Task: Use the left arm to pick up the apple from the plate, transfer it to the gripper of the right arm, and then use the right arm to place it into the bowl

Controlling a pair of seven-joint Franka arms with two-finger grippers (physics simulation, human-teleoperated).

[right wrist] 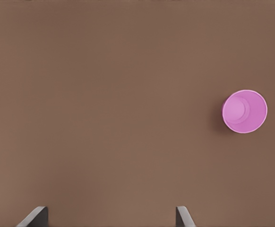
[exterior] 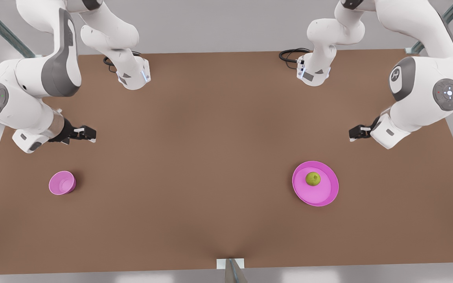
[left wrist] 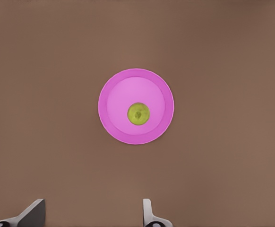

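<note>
You have a brown table (exterior: 210, 157) under both arms. On the front view's right sits the plate (exterior: 325, 194), flat on the table, and the apple (exterior: 313, 179) rests on it, a little off the plate's middle, stem dimple up. In the left wrist view the plate (left wrist: 116, 106) and the apple (left wrist: 139, 114) lie straight below the camera. The bowl (exterior: 62, 182) stands upright on the front view's left, well apart from the plate; you see it again in the right wrist view (right wrist: 244, 111), off to one side.

Your left gripper (exterior: 354, 133) hangs above the table on the front view's right, near the plate but clear of it. Its fingers (left wrist: 149, 215) stand wide apart and hold nothing. Your right gripper (exterior: 89, 134) hangs on the front view's left, above and near the bowl, its fingers (right wrist: 184, 218) likewise spread wide with nothing between them.
</note>
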